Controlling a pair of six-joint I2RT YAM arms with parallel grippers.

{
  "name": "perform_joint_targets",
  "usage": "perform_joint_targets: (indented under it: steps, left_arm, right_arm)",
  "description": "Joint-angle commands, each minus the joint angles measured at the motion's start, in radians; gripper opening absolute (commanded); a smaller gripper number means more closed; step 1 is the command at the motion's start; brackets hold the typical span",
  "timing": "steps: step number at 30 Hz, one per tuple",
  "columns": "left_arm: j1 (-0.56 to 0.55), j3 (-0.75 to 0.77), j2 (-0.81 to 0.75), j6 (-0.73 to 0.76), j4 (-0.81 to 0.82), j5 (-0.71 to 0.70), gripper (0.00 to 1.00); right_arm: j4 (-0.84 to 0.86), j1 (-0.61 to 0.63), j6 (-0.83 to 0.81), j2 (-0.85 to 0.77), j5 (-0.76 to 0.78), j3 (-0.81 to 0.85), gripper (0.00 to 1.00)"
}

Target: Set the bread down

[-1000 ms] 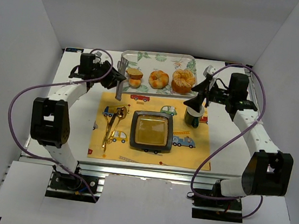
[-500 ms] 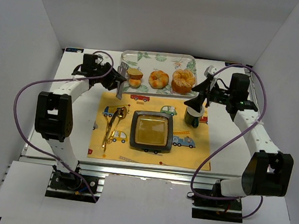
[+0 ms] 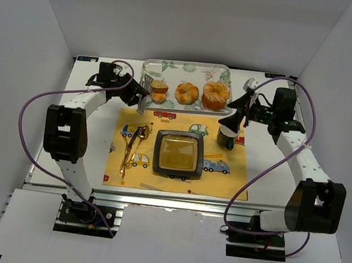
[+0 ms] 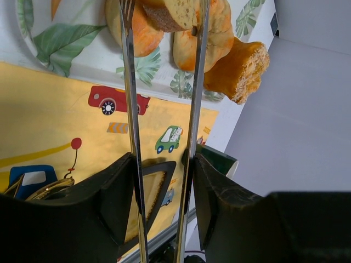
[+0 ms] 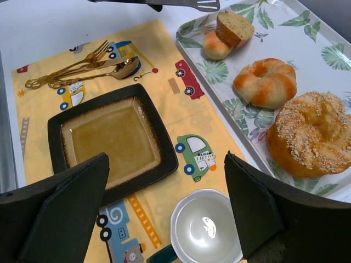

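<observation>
- Jaws of left gripper point(image 4: 163, 170) clamp silver tongs point(image 4: 129, 82), partly squeezed; the arm has edged nearer since a second ago.
- Bread point(image 5: 234, 28) unmoved at tray's point(image 3: 171, 67) left end, by the tong tips.
- Right gripper point(image 5: 165, 181) gapes wide, empty.

white table point(image 5: 55, 27) bears a yellow placemat point(image 3: 221, 179) and leaf-print tray point(image 3: 199, 72).

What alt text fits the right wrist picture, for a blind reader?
A leaf-patterned tray holds a bread slice leaning on a small bun, a knotted roll and a seeded ring pastry. Beside it, a yellow car-print placemat carries a dark square plate, gold cutlery and a white cup; two black fingers spread wide at the bottom.
</observation>
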Motion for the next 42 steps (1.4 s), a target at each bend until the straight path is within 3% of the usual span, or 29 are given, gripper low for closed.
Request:
perform_joint_targets:
  steps: [1,29,32,33,35,42]
  left_arm:
    - [0.002,0.007,-0.023,-0.009,-0.016,0.021,0.55]
    - [-0.009,0.014,0.033,-0.034,-0.01,0.041,0.55]
    - [-0.007,0.015,0.04,-0.04,-0.001,0.044,0.48]
    - [-0.007,0.017,0.039,-0.043,0.009,0.047,0.38]
    - [-0.009,0.014,0.027,-0.061,0.024,0.055,0.27]
    - [-0.009,-0.009,-0.039,-0.078,0.053,0.072,0.17]
  right_arm:
    - [0.047,-0.01,0.014,-0.032,-0.033,-0.011,0.89]
    - [0.118,-0.033,0.048,-0.046,-0.058,-0.052,0.89]
    - [0.124,-0.037,0.051,-0.049,-0.06,-0.057,0.89]
    - [0.124,-0.04,0.053,-0.051,-0.061,-0.059,0.89]
    - [0.124,-0.042,0.053,-0.054,-0.063,-0.06,0.89]
    - [0.124,-0.046,0.057,-0.055,-0.07,-0.066,0.89]
